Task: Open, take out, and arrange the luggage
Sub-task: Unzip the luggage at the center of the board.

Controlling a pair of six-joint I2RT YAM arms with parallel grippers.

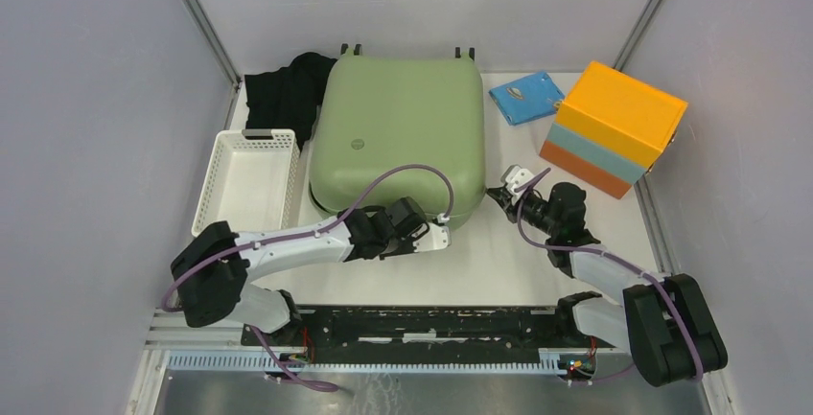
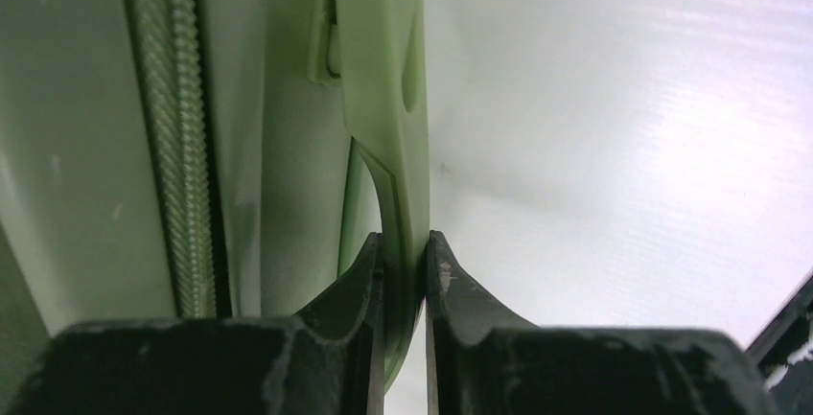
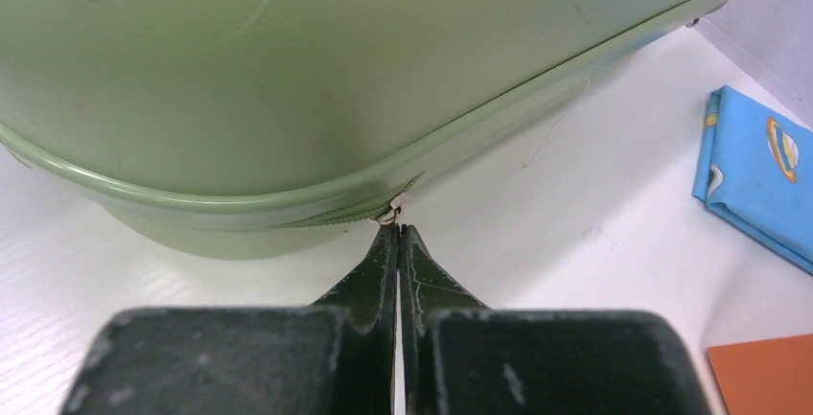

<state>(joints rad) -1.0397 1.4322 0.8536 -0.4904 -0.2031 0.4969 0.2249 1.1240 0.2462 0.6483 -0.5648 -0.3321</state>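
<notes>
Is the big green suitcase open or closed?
Closed. The luggage lies flat with its lid down, and the right wrist view shows both shells meeting along the zip. Whether the zip is undone, I cannot tell.

I'm working in a lab robot cell. The luggage (image 1: 398, 137) lies on a bare white table (image 1: 499, 262). Plain grey wall panels (image 1: 86, 99) close it in behind and on both sides, joined by metal frame posts (image 1: 201, 22). In front of it a slotted metal rail (image 1: 383, 362) carries the left arm (image 1: 288, 242) and right arm (image 1: 599, 271).
</notes>
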